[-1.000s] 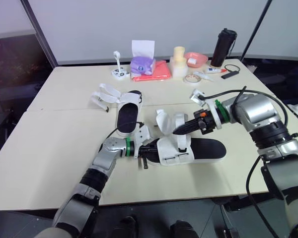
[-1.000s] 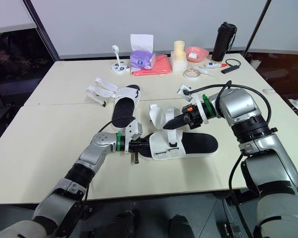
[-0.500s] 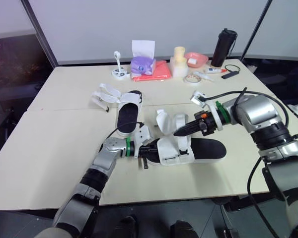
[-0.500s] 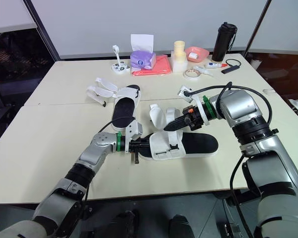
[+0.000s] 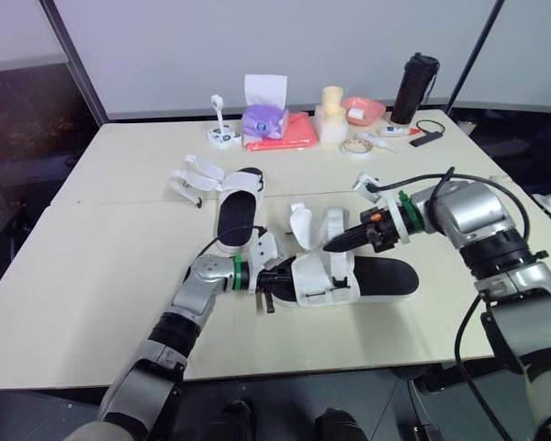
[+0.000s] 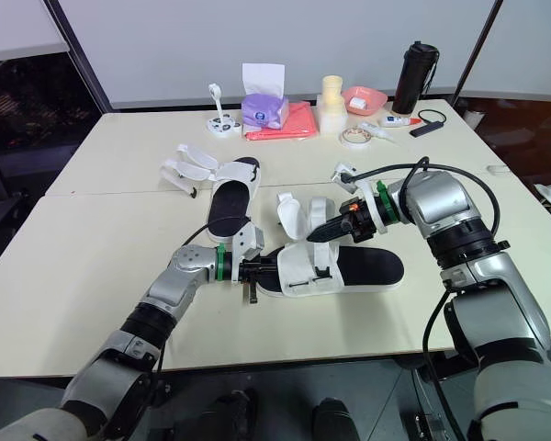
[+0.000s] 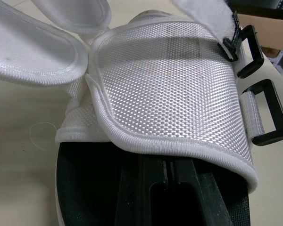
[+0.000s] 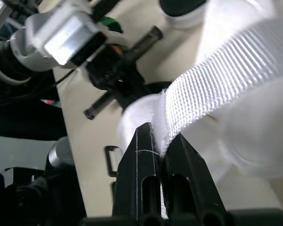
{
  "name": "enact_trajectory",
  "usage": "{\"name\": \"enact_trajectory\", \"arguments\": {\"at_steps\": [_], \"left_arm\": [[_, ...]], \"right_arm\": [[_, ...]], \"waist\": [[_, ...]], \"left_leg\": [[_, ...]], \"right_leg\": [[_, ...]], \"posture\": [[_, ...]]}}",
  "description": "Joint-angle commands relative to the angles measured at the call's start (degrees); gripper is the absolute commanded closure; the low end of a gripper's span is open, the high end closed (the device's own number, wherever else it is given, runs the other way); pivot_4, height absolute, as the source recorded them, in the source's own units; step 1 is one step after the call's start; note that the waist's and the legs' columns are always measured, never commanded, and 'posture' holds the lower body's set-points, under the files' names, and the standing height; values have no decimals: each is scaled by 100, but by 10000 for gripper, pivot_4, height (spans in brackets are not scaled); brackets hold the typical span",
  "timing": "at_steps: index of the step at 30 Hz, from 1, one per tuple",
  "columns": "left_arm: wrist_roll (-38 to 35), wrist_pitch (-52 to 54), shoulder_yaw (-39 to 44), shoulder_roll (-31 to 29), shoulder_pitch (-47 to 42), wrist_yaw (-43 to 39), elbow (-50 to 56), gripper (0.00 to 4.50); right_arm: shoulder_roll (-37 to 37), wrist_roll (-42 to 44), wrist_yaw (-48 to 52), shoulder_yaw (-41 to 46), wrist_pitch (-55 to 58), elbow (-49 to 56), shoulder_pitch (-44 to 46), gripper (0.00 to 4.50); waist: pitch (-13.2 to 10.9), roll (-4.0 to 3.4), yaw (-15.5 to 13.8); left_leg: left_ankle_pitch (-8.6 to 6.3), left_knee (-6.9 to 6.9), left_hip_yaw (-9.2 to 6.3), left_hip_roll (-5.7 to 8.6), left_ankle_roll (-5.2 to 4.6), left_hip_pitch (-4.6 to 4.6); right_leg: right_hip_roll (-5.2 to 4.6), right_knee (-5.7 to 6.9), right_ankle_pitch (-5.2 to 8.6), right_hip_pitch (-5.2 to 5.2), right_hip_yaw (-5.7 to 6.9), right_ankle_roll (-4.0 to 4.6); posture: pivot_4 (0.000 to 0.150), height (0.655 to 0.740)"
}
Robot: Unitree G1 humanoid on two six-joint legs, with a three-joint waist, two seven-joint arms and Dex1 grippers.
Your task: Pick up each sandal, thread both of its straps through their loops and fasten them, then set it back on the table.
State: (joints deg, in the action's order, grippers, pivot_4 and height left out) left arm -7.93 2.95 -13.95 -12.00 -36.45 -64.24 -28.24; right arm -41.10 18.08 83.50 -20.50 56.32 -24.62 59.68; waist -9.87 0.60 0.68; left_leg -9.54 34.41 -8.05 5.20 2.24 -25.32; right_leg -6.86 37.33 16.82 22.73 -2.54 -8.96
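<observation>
**First strap in the pinch, nothing threaded yet**

The right jaws are closed on the edge of a white strap, the webbing nipped between the two black tips. This strap rises from the upper of the near sandal, directly under the right jaws. Just beyond it, on the side towards the left jaws, the sandal's second strap stands up loose with nothing holding it.

The left jaws sit at the toe end of the same sandal, reaching in under its white mesh upper. Whether they are clamped on it or only resting there cannot be told. Just beside them, on the upper's edge, are the two black loops, and neither appears to have a strap through it.

The near sandal seems to lie with its sole on the table, between the two arms, not lifted. Farther out, past both jaws, the far sandal lies flat with its own straps splayed open. Beyond that, along the table's far edge, stand a tissue box and a black bottle.

By my reading, the work is at its start. One strap is gripped for feeding, but all four straps have yet to be threaded and fastened.
</observation>
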Motion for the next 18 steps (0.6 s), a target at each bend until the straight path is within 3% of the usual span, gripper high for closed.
{"name": "enact_trajectory", "arguments": {"at_steps": [1,18], "left_arm": [[117,18,-139,3,67,-5,-44,45000],[106,2,-162,3,42,-2,-70,45000]], "right_arm": [[16,-66,65,-48,-76,64,30,44897],[-404,-349,65,-163,-925,1359,-862,44897]], "waist": [[0,0,0],[0,0,16]], "left_leg": [[0,0,0,0,0,0],[0,-1,1,-1,0,0]], "right_leg": [[0,0,0,0,0,0],[0,0,0,0,0,0]], "posture": [[1500,7344],[1500,7344]]}}
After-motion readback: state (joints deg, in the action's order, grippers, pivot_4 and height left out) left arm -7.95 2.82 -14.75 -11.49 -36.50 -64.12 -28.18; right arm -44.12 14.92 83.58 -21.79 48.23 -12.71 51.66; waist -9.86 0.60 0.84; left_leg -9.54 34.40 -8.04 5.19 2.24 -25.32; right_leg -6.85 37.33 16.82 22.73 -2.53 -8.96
